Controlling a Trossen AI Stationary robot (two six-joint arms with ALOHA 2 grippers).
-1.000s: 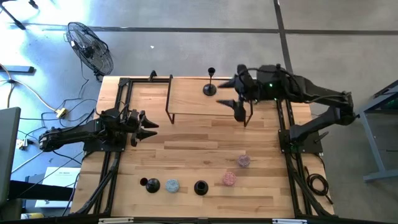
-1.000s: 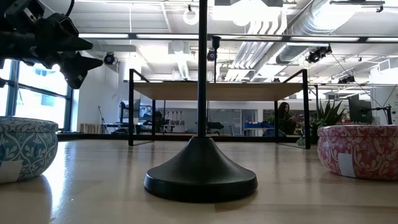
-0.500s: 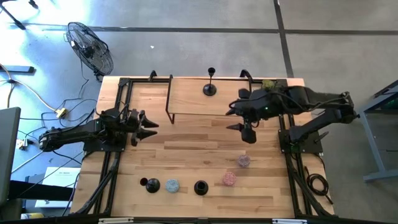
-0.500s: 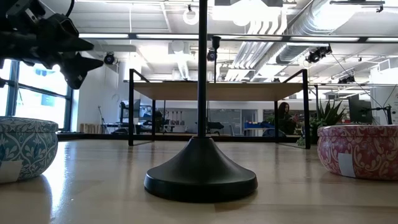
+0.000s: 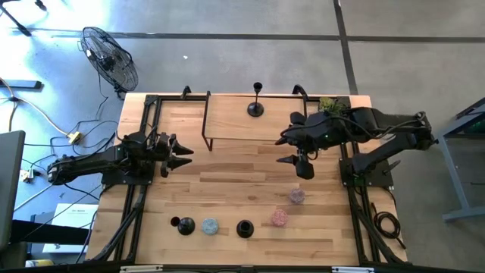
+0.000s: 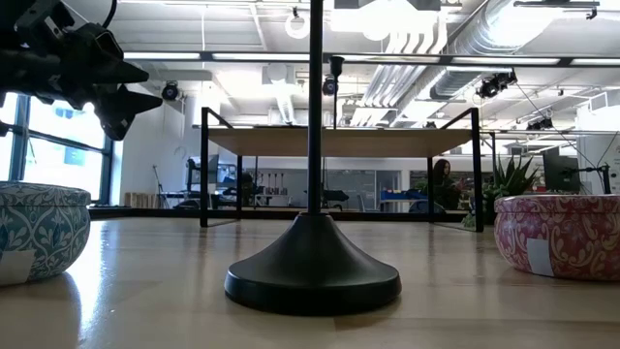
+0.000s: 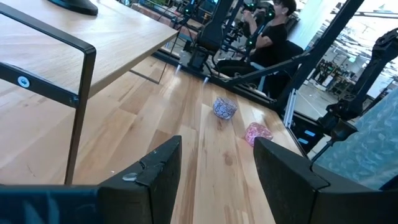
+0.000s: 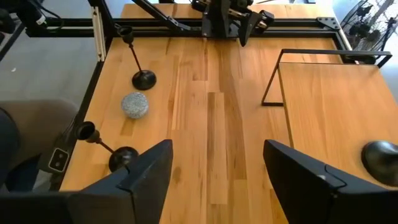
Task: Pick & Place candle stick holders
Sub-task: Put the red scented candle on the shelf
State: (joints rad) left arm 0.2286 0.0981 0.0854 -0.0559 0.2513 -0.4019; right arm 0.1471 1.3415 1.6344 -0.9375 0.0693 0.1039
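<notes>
One black candle stick holder [image 5: 256, 108] stands by its round base on the raised wooden shelf [image 5: 227, 117] at the far side; its base shows in the right wrist view [image 8: 380, 158]. Two more stand on the table near the front edge [image 5: 182, 225] [image 5: 244, 227]; the low view shows one close up [image 6: 312, 271]. My right gripper [image 5: 292, 152] is open and empty over the table, just in front of the shelf's right end. My left gripper [image 5: 182, 155] is open and empty at the table's left, also seen in the low view [image 6: 145, 85].
A blue patterned tin [image 5: 209, 226] stands between the two front holders. A pink tin [image 5: 280, 218] and a purple tin [image 5: 296, 196] stand at the front right. The shelf's black frame legs [image 5: 206, 129] stand on the table. A person [image 7: 273, 25] sits beyond the table.
My right gripper has gone from over the shelf's right end toward the table's near edge and now stands in front of the shelf, still open and empty. The holder on the shelf has stayed where it was.
</notes>
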